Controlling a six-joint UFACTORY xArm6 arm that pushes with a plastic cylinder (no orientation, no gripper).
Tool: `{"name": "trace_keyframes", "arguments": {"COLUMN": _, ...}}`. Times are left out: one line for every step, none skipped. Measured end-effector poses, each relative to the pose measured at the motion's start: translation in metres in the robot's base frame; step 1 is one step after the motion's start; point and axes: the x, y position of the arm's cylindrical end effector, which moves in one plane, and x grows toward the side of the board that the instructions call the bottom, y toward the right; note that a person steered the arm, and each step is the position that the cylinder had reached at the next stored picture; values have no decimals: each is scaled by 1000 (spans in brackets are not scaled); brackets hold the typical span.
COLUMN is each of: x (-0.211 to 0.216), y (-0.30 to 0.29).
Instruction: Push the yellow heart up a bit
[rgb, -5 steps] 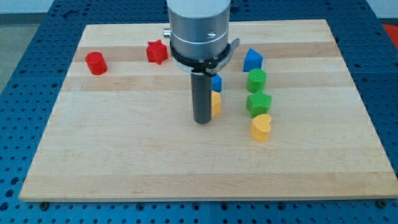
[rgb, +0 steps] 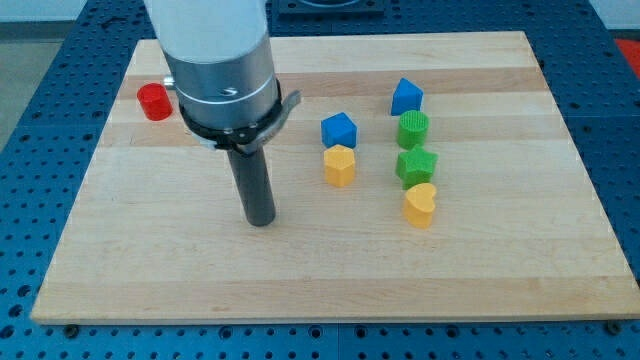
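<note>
The yellow heart (rgb: 420, 205) lies right of the board's middle, just below a green block (rgb: 416, 165). My tip (rgb: 261, 222) rests on the board well to the heart's left and slightly lower in the view, touching no block. A second yellow block (rgb: 340, 166) sits between my tip and the heart, with a blue cube (rgb: 339, 129) directly above it.
A green cylinder (rgb: 413, 130) and a blue block (rgb: 406, 96) continue the column above the heart. A red cylinder (rgb: 154, 102) sits near the top left of the wooden board (rgb: 320, 280). The arm's body hides the area right of the red cylinder.
My tip has moved left and slightly down the view, away from the yellow and blue blocks, which now show fully. The arm now hides the red star. No block moved.
</note>
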Motion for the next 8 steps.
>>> {"name": "trace_keyframes", "arguments": {"x": 18, "y": 36}}
{"name": "trace_keyframes", "arguments": {"x": 22, "y": 95}}
{"name": "trace_keyframes", "arguments": {"x": 22, "y": 145}}
{"name": "trace_keyframes", "arguments": {"x": 23, "y": 155}}
{"name": "trace_keyframes", "arguments": {"x": 23, "y": 166}}
{"name": "trace_keyframes", "arguments": {"x": 23, "y": 169}}
{"name": "trace_keyframes", "arguments": {"x": 19, "y": 167}}
{"name": "trace_keyframes", "arguments": {"x": 17, "y": 167}}
